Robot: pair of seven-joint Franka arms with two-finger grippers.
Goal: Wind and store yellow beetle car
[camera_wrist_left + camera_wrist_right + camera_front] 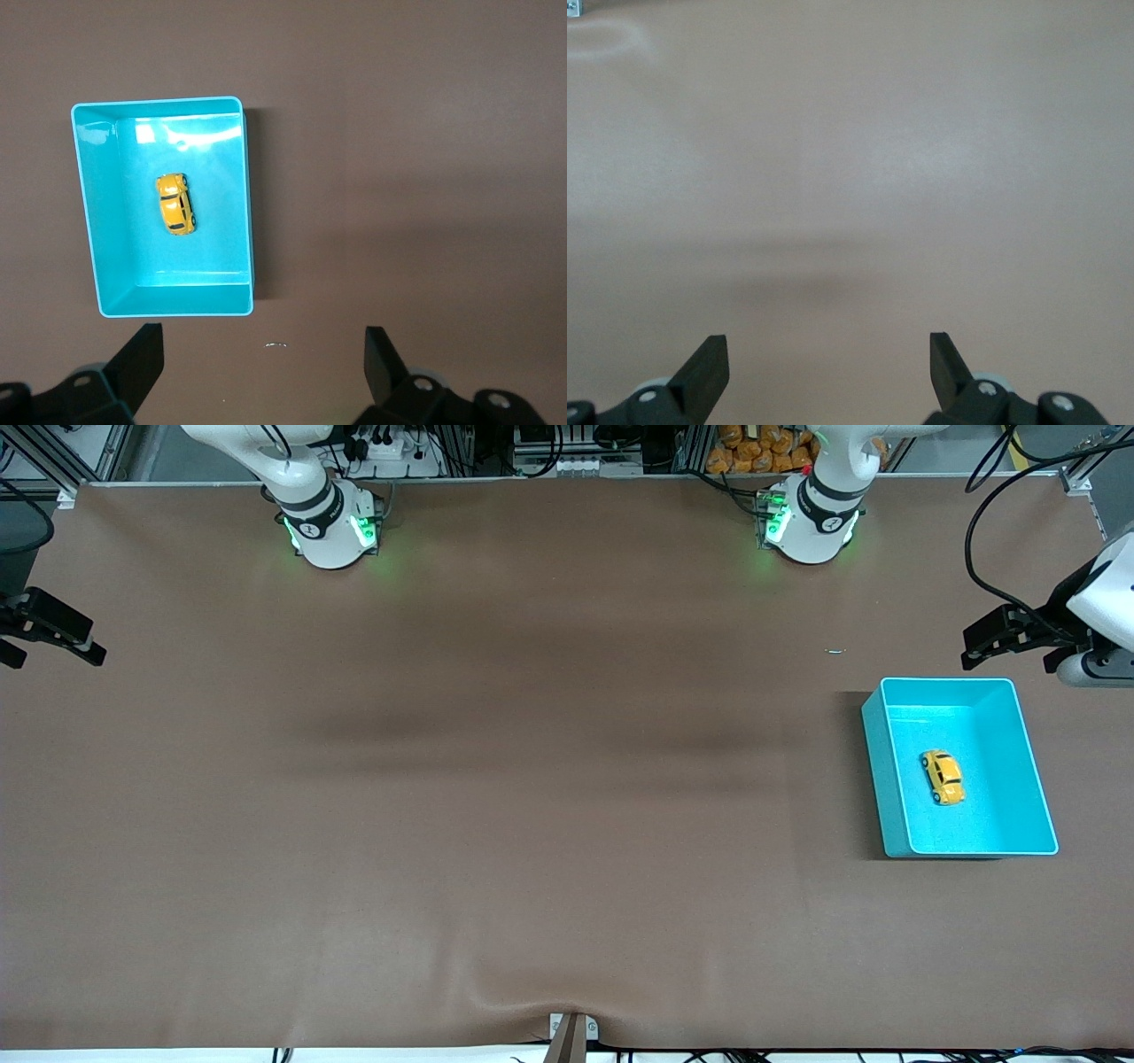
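The yellow beetle car [942, 776] [175, 204] lies on the floor of a turquoise bin [890, 779] [104, 266] toward the left arm's end of the table. My left gripper [1005, 640] [262, 350] hangs open and empty above the table beside the bin, near the table's end. At the right arm's end of the table, my right gripper [44, 633] [828, 350] is open over bare brown table, holding nothing.
A small pale scrap [835, 651] [277, 344] lies on the brown table mat [532, 779] between the bin and the left arm's base [811, 527]. The right arm's base [332, 531] stands along the same edge. A metal bracket [571, 1032] sits at the front edge.
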